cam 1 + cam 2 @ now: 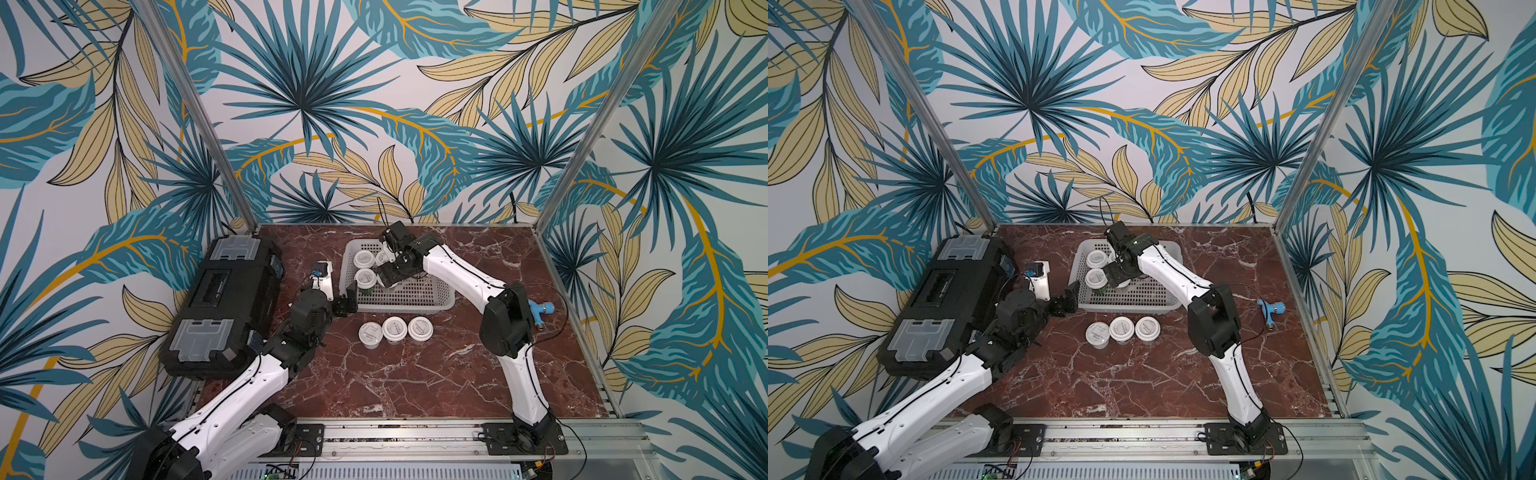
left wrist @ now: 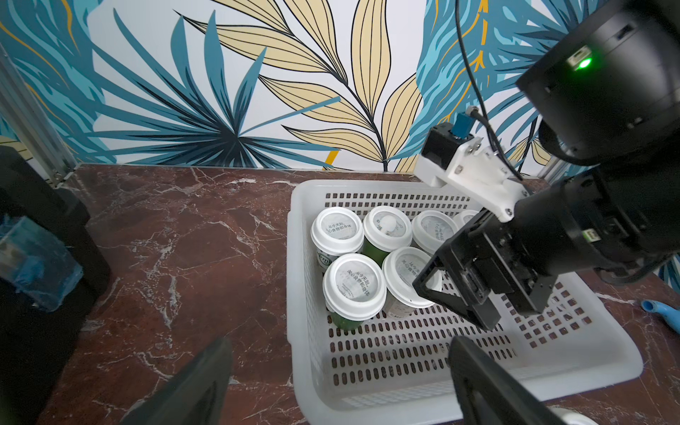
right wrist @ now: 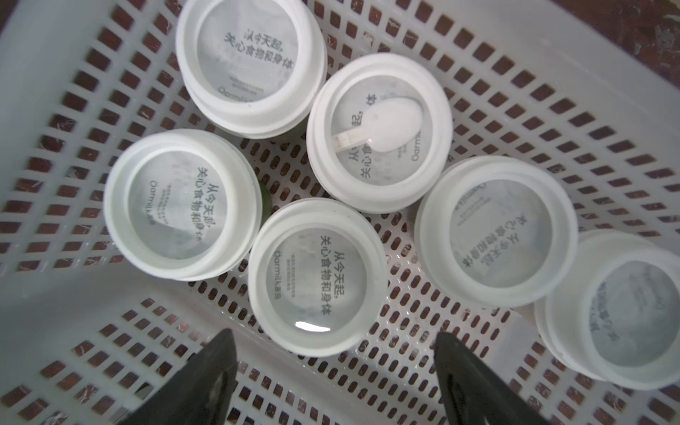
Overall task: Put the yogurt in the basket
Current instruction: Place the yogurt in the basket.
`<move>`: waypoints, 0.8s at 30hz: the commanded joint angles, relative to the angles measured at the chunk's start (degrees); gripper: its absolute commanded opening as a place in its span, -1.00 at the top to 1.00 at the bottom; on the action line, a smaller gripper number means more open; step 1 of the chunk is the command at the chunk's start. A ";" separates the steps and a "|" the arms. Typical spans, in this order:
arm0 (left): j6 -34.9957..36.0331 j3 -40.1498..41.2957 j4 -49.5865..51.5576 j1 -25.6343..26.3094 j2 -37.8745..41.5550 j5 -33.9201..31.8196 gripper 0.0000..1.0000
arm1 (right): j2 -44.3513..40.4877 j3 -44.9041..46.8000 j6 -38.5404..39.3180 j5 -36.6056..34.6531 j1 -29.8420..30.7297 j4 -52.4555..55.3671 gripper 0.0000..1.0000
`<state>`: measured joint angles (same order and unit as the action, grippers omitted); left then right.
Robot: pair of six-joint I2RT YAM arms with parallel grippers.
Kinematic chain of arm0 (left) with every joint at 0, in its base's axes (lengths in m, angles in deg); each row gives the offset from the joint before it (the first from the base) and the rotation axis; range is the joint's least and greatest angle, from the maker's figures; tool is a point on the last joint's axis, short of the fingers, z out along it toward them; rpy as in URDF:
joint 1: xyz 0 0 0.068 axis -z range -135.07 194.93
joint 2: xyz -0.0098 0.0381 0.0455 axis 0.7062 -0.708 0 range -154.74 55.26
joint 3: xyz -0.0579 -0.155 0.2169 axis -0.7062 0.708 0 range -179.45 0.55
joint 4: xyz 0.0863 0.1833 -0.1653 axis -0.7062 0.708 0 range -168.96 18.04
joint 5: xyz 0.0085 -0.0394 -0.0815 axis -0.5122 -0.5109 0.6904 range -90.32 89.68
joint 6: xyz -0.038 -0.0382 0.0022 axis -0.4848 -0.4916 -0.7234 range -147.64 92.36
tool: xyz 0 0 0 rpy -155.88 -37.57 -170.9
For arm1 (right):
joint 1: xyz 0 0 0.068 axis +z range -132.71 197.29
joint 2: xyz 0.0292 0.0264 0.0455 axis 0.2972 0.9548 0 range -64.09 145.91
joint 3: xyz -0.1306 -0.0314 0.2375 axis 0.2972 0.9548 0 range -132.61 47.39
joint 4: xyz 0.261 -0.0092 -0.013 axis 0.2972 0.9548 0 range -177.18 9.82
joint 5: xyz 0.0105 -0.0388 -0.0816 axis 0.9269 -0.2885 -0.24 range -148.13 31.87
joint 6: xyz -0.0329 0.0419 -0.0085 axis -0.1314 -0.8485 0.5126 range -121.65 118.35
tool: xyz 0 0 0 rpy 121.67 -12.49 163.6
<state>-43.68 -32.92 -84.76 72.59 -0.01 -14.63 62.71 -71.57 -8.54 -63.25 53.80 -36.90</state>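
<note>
The pale basket [image 1: 415, 308] [image 1: 1129, 308] stands at the back middle of the table. Several yogurt cups stand upright inside it, at its left end [image 2: 354, 285] [image 3: 318, 276]; one lid carries a white spoon [image 3: 379, 132]. Three more yogurt cups sit in a row on the table in front of the basket [image 1: 394, 328] [image 1: 1121, 328]. My right gripper [image 3: 333, 335] [image 1: 385, 277] hangs over the cups in the basket, open, with the nearest cup standing free just beyond its fingertips. My left gripper [image 2: 338, 344] [image 1: 348, 300] is open and empty at the basket's left front corner.
A big black case [image 1: 224, 303] lies along the left edge, close behind my left arm. A small blue object [image 1: 540, 311] lies right of the basket, near the right arm's elbow. Aluminium posts stand at the back corners.
</note>
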 commanded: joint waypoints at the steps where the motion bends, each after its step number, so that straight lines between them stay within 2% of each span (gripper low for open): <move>1: 0.27 -0.45 -0.79 -0.33 0.39 0.11 -0.92 | -2.85 1.98 -0.99 0.65 -0.04 -1.29 -0.78; 14: 0.51 -0.71 -0.97 -0.28 -0.01 0.15 -0.92 | -14.91 11.63 -2.27 1.56 0.04 -4.04 -0.79; 24: 0.83 -0.72 -0.96 -0.33 -0.01 0.42 -0.92 | -29.60 28.81 -5.72 4.24 0.02 -6.95 -0.79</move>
<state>-43.54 -32.92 -84.76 72.59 -0.01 -14.43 35.65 -46.94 -12.22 -60.19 53.80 -42.67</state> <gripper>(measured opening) 0.958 0.896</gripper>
